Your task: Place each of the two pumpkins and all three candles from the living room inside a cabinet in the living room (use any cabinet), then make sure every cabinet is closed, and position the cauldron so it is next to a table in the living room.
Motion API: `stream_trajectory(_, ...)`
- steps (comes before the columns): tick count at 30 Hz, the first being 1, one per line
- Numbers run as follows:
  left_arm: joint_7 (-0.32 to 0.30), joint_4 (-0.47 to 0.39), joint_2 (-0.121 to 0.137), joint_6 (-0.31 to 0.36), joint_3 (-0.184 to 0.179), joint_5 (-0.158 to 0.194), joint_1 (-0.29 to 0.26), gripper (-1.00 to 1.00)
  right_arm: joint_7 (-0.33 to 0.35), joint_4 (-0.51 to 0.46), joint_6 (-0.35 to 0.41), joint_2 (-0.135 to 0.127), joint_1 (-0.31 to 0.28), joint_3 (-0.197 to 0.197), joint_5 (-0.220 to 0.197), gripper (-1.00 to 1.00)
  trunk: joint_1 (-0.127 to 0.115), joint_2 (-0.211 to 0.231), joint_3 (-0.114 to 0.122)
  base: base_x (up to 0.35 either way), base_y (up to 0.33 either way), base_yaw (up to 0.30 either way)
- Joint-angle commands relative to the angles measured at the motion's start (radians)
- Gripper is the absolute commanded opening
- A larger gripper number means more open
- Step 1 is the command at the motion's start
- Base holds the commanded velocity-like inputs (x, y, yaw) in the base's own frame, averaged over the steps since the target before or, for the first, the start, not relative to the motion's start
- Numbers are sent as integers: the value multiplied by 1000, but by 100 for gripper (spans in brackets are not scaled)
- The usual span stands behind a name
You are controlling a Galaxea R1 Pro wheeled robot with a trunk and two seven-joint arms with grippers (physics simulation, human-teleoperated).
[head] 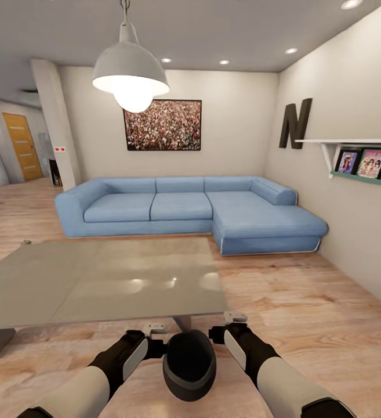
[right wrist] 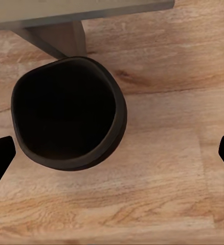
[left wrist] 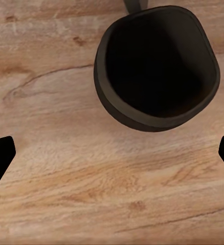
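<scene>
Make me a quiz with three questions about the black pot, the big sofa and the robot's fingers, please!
1. Where is the cauldron?
A. On the sofa
B. On the wood floor by the near edge of the table
C. On top of the table

2. What colour is the sofa?
A. Blue
B. Red
C. Green

3. How are the fingers of the left gripper and right gripper?
A. Squeezing the cauldron
B. Holding a candle
C. Spread wide with nothing between them

Answers:
1. B: the head view shows the cauldron on the floor just in front of the table, and the right wrist view shows a table leg beside it.
2. A: the corner sofa is light blue all over.
3. C: each wrist view shows dark fingertips far apart with only floor between; the cauldron sits beyond them.
</scene>
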Motion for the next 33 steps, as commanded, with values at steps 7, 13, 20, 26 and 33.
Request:
stream_trajectory(7, 10, -2, 1, 3, -8, 11, -1, 100, -7, -2, 5, -1, 0, 8, -11, 100, -27, 49, 27, -13, 0, -161)
stream_trajectory(13, 11, -2, 1, 3, -9, 9, -1, 100, -7, -2, 5, -1, 0, 8, -11, 100, -50, 91, 53, -2, 0, -200)
stream_trajectory(20, 12, -3, 1, 2, -9, 6, -1, 100, -7, 0, 5, -2, 0, 7, -11, 100, -77, 140, 83, -104, 0, -205)
stream_trajectory(26, 12, -3, 1, 2, -9, 6, -1, 100, -7, 0, 5, -2, 0, 6, -11, 100, -100, 182, 108, -70, 0, -206)
stream_trajectory(33, 12, -3, 1, -1, -9, 7, -1, 100, -7, 0, 5, -3, 0, 4, -11, 100, -127, 231, 138, -8, 0, -206)
